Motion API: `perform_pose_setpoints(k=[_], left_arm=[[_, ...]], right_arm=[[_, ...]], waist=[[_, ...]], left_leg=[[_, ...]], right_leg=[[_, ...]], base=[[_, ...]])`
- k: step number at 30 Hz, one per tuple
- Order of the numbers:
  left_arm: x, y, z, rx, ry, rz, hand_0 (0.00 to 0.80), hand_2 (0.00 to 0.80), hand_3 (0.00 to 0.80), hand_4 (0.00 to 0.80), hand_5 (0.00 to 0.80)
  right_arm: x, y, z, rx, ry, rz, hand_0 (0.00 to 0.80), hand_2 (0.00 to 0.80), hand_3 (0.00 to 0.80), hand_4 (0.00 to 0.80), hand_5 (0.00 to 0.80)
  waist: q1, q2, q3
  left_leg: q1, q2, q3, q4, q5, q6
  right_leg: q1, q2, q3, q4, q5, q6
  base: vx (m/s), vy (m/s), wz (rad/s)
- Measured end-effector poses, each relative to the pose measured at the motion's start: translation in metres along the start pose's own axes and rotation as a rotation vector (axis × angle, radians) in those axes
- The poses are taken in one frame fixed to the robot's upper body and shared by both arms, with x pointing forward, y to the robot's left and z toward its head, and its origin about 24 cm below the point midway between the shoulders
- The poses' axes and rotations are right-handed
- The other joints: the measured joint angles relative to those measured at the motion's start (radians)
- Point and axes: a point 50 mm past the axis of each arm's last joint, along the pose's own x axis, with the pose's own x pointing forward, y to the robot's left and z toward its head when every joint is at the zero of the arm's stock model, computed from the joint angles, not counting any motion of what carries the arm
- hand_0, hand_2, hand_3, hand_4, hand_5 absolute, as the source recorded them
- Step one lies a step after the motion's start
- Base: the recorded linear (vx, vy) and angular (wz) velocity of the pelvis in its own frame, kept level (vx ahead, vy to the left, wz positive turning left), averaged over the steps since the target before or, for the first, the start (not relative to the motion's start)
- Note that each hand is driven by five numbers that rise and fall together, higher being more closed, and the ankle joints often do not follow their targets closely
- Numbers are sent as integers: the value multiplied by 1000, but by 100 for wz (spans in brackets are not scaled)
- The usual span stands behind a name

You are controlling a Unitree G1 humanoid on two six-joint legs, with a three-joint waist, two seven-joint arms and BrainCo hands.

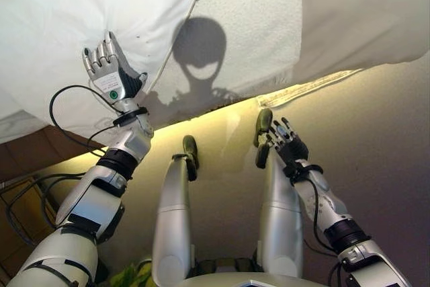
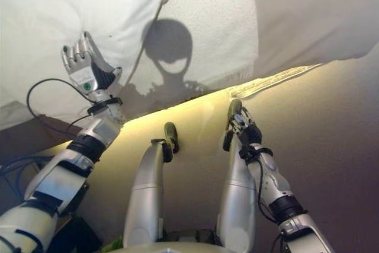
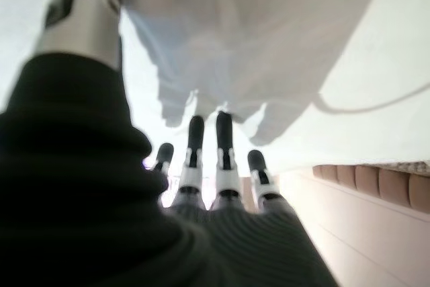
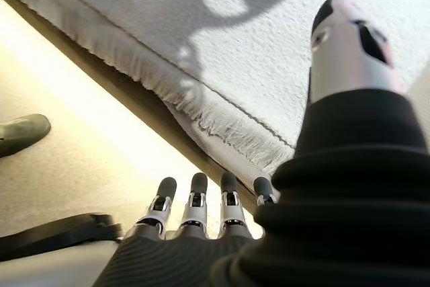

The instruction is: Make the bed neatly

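A white duvet (image 1: 60,18) covers the bed's left part, its edge running diagonally beside a cream textured blanket (image 1: 248,38). A beige-taupe part of the blanket lies on the right. My left hand (image 1: 111,68) is raised over the duvet's edge, open with straight fingers; in the left wrist view its fingers (image 3: 208,156) point at a bunched fold of white cloth (image 3: 255,45). My right hand (image 1: 285,140) hangs low beside the bed's near edge, open and holding nothing. Its fingers (image 4: 195,206) show in the right wrist view below the blanket's fringed hem (image 4: 222,132).
Beige floor (image 1: 376,139) runs along the bed's near side. A brown wooden surface (image 1: 27,159) lies at the lower left. A tan padded panel (image 3: 376,186) shows past the left hand.
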Motion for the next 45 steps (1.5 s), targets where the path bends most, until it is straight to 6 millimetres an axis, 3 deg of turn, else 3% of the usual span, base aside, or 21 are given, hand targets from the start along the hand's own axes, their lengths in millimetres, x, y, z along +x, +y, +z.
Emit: perform_pose_setpoints(k=[6,8,10,11,21,26,30,33,40,45], left_arm=[[5,1,6,17,-8,3,0,0,0,0,0],[8,2,9,32,-16,-5,402,402,402,402,402],[13,4,12,31,-16,-12,643,643,643,643,643],[16,5,12,37,-13,-7,800,800,800,800,800],[40,24,-1,88,3,65,800,800,800,800,800],[38,23,1,76,0,57,800,800,800,800,800],[28,15,-4,42,39,-2,800,800,800,800,800],[9,4,-16,37,57,-67,800,800,800,800,800],[-32,-9,-66,-54,251,-187,800,800,800,800,800],[-41,-8,-97,-100,419,-223,800,800,800,800,800]], right_arm=[[2,1,3,15,-14,20,0,0,0,0,0],[2,1,3,15,-15,23,0,0,0,0,0],[2,1,5,16,-21,24,0,0,0,0,0],[2,1,7,18,-29,23,0,0,0,0,0],[2,-1,12,24,-37,29,0,0,0,0,0],[2,0,12,24,-39,38,0,0,0,0,0],[1,0,10,24,-35,42,0,0,0,0,0],[-6,-7,2,31,-11,19,0,0,0,0,0],[-39,-31,-35,49,89,-48,0,0,0,0,0],[-37,-26,-35,26,83,-19,0,0,0,0,0]], waist=[[-1,0,0],[-3,0,0],[-4,0,0],[-4,0,0],[-16,-1,0],[-14,-1,0],[-15,-1,0],[-15,-3,0],[-10,-3,-1],[18,-3,-2]], left_leg=[[-70,3,1,36,-4,8],[-91,4,1,51,-7,13],[-106,8,4,67,-12,16],[-111,8,4,72,-13,17],[-114,25,28,56,-11,25],[-100,18,29,42,-8,20],[-29,16,29,16,-8,20],[73,12,27,-27,-6,18],[333,4,6,-155,22,2],[431,-1,1,-233,51,-2]], right_leg=[[-50,1,1,-8,20,7],[-67,1,2,-2,21,8],[-79,0,5,8,22,9],[-83,0,6,10,22,9],[-88,-3,3,-38,38,34],[-76,-4,4,-34,57,2],[-9,-9,4,-43,48,2],[89,-15,-6,-64,30,11],[351,-45,-67,-94,-23,13],[449,-52,-87,-124,-34,14]], base=[[-15,10,-2],[0,0,0],[0,0,0],[0,0,0],[-2,-5,-9],[-16,8,6],[32,-17,5],[89,-12,7],[64,-27,27],[29,32,19]])
